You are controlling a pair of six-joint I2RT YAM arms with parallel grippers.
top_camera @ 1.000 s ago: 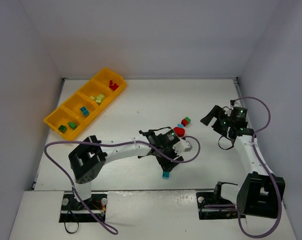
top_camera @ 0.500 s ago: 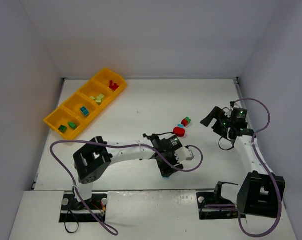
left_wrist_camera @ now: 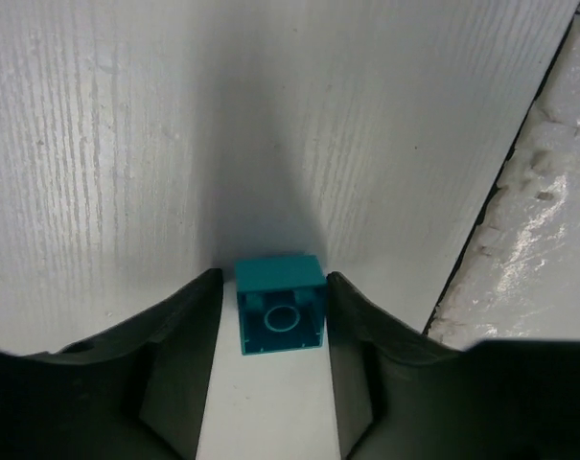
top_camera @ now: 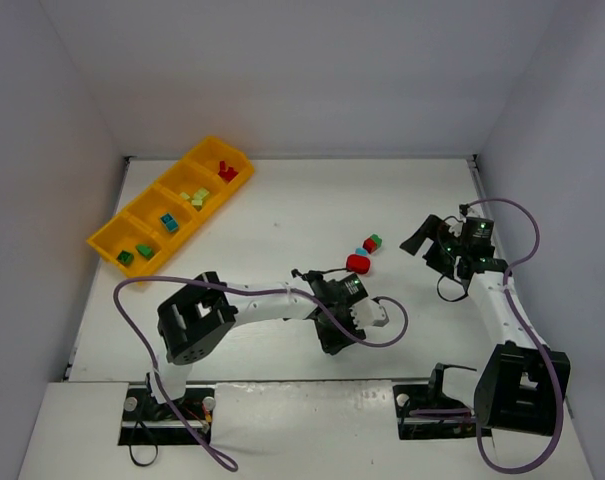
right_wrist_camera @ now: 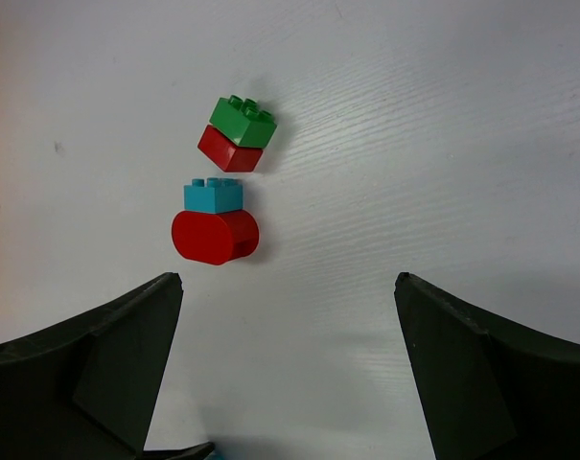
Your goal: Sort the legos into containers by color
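Observation:
A teal lego (left_wrist_camera: pixel 280 305) lies on the white table, hollow side toward the camera, between the tips of my left gripper (left_wrist_camera: pixel 273 287). The right finger touches it and a thin gap shows at the left finger, so the jaws are open but narrow. Seen from above, the left gripper (top_camera: pixel 332 338) hides this brick. Farther out lie a red half-round lego (right_wrist_camera: pixel 215 237) with a light blue brick (right_wrist_camera: pixel 213 195) on it, and a green brick on a red one (right_wrist_camera: pixel 243 121). My right gripper (right_wrist_camera: pixel 288 283) hangs wide open short of them, holding nothing.
The orange-yellow tray (top_camera: pixel 104 240) sits at the far left; its containers hold red (top_camera: pixel 225 170), yellow-green (top_camera: pixel 194 196), blue (top_camera: pixel 168 222) and green (top_camera: pixel 137 252) bricks. The table's near edge seam (left_wrist_camera: pixel 481 230) runs just on the near side of the left gripper. White walls close in the sides.
My left gripper has dropped toward the near edge onto the teal brick, which now sits hidden under it from above, and its jaws have narrowed round it. The right arm has stayed still.

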